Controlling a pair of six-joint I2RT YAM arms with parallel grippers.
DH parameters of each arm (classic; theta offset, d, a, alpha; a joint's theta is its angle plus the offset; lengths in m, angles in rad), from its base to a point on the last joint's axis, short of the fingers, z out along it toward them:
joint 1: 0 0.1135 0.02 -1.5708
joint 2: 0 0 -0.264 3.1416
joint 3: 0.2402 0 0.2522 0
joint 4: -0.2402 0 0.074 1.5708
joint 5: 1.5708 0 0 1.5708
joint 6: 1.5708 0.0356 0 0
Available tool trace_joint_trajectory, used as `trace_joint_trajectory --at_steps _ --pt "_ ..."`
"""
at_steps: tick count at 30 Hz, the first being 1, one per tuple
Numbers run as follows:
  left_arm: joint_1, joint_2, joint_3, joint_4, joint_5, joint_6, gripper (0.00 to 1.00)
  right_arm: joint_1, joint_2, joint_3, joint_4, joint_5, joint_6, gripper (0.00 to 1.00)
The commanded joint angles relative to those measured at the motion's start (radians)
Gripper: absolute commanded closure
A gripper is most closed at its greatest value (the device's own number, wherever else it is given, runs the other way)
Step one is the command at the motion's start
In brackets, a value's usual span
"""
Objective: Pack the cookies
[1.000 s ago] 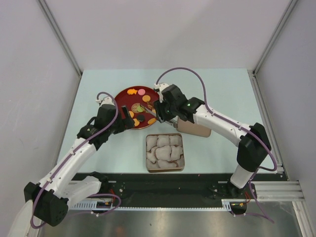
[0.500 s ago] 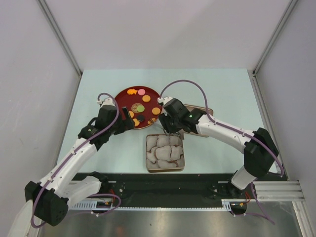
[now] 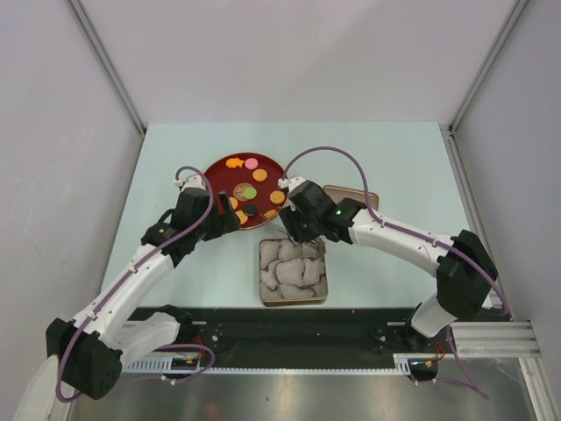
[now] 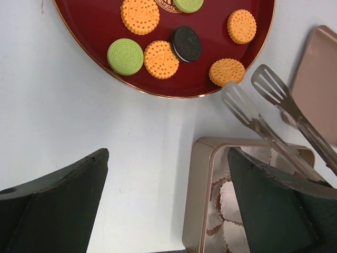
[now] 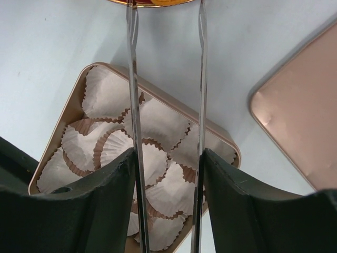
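Several cookies lie on a dark red plate [image 3: 223, 173]: orange [image 3: 277, 197], green [image 3: 249, 192], pink [image 3: 252, 163] and dark brown [image 3: 250, 210]. The left wrist view shows orange [image 4: 140, 15], green [image 4: 125, 56] and dark [image 4: 186, 44] ones. My right gripper [image 3: 294, 230] [image 5: 168, 153] is half open, holding metal tongs [image 4: 263, 105] [image 5: 133, 105]. The tong tips are apart and empty, just off the plate's near edge, above the far rim of the tin [image 3: 325, 274]. My left gripper [image 3: 230, 219] [image 4: 167, 153] is open and empty beside the plate's near-left edge.
The gold tin [image 4: 197, 190] [image 5: 73, 110] holds several crumpled white paper cups [image 5: 158, 124]. Its lid [image 3: 355, 195] [image 4: 316, 68] [image 5: 300, 105] lies flat to the right of the plate. Side walls close in the table on the left and right.
My right arm has drawn back with the tongs from over the plate to the tin's far edge, uncovering the lid. My left arm has barely moved.
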Motion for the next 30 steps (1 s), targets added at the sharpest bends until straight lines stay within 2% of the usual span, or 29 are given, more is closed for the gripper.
trace_joint_trajectory --at_steps 1,18,24,30 --pt "0.006 0.002 -0.007 0.025 0.013 -0.003 0.0 0.015 0.035 0.062 0.035 0.003 -0.007 0.43" --pt "0.006 0.015 -0.007 0.029 0.024 0.0 0.0 0.015 0.152 0.146 0.026 0.023 -0.032 0.44" --pt "0.006 0.017 -0.009 0.031 0.024 0.0 0.0 0.014 0.161 0.174 0.032 0.003 -0.036 0.5" --pt "0.006 0.014 -0.011 0.029 0.026 0.002 0.0 0.014 0.169 0.189 0.027 -0.016 -0.033 0.59"
